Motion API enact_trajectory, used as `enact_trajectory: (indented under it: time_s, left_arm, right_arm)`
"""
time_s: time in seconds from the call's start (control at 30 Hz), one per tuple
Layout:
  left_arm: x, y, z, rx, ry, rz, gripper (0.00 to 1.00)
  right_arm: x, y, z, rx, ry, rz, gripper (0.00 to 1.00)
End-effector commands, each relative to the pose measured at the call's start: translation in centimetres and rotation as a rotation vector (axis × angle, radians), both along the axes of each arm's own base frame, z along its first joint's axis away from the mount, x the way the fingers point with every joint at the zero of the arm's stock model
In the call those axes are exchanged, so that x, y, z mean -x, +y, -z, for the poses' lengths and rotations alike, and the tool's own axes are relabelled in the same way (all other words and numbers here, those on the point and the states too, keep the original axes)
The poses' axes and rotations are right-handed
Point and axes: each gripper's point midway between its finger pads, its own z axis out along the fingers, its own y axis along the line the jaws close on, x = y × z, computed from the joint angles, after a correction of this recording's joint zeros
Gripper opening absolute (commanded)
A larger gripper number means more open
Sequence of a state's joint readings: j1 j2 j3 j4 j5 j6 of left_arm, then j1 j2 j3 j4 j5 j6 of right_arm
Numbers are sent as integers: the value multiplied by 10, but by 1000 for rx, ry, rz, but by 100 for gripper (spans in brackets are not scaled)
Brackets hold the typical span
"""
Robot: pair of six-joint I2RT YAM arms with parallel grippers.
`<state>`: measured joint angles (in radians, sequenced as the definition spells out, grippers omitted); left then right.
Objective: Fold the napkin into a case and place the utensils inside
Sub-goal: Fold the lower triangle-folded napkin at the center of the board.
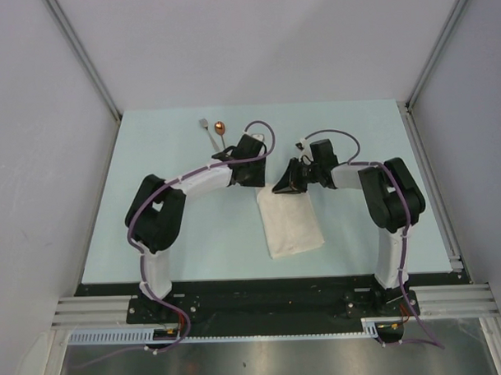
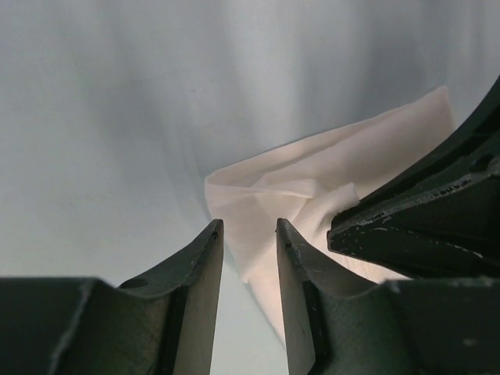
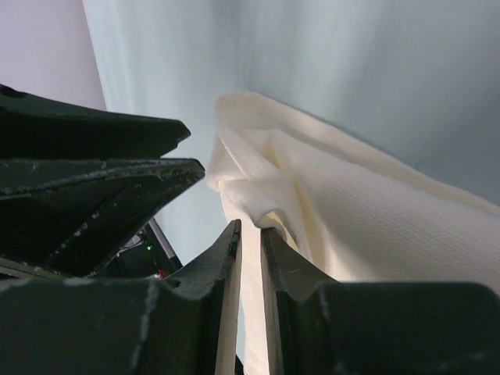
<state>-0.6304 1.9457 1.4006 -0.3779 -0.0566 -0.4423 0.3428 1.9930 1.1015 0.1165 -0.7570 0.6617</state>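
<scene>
Folded cream napkin (image 1: 293,227), mid-table (image 1: 150,150), well inside every edge; left gripper (image 2: 248,226) jaws apart at its far corner, right gripper (image 3: 250,226) nearly together at a raised fold, grip unconfirmed; fork (image 1: 207,130) and spoon (image 1: 221,131) close together beyond.

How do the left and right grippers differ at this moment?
Opening: the left gripper stands clearly open; the right gripper is almost closed. Hold: the left gripper has nothing between its fingers; the right gripper nips a raised fold of the napkin. Both sit at the napkin's far edge.
</scene>
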Motion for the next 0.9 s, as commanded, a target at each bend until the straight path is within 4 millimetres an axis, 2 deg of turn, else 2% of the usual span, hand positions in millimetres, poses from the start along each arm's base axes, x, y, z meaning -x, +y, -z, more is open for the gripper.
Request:
enact_trajectory:
  time_s: [0.0,0.37,0.6,0.87]
  left_arm:
    - [-7,-25,-19,34,-59,83,38]
    - [-11,-31,-2,-100,-56,113,37]
    - [-16,-23,-1,-222,-95,106,34]
    - [-9,-24,6,-234,-80,133,29]
  right_arm:
    - [-17,-3,-2,-6,-26,17,20]
    - [-26,-3,16,1,3,9,19]
    - [-26,-3,19,-5,9,2,18]
    - [-27,-2,20,-7,9,1,18]
